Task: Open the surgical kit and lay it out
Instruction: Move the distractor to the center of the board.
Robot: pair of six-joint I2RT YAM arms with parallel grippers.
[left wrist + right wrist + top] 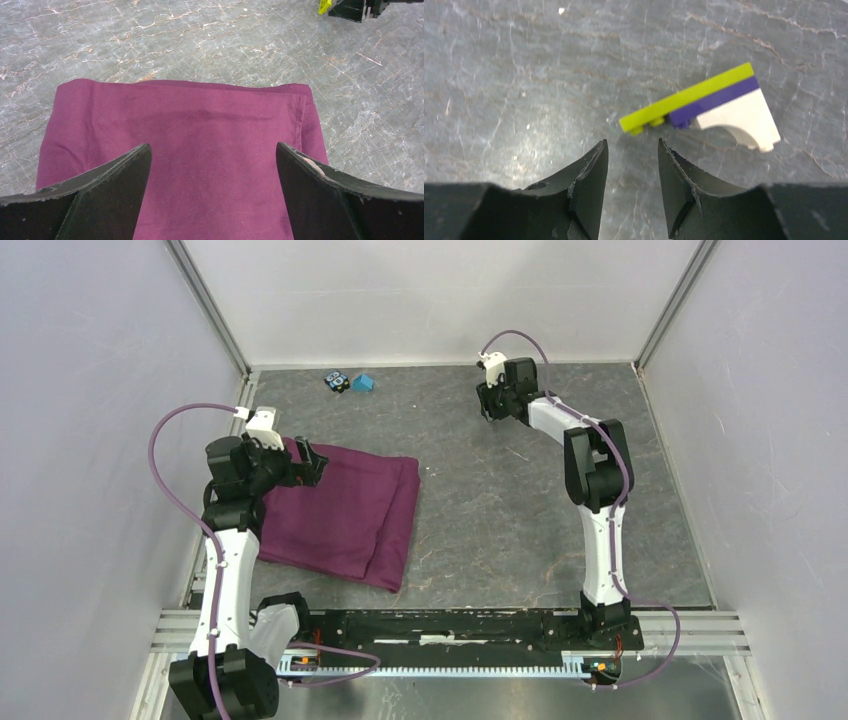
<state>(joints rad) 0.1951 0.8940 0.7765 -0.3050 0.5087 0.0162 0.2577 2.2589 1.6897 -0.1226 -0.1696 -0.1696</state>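
The surgical kit shows only as its dark-purple cloth wrap, folded shut and lying flat on the left half of the table. No tray, instruments or gauze are visible. My left gripper hovers over the wrap's far left part. In the left wrist view the fingers stand wide open over the cloth, with nothing between them. My right gripper is far off at the back of the table. Its jaws are partly apart and empty, just short of a small yellow-purple-white block.
A small black block and a blue block lie by the back wall. Grey walls with metal corner posts close in the table on three sides. The stone-patterned tabletop lies between the wrap and the right arm.
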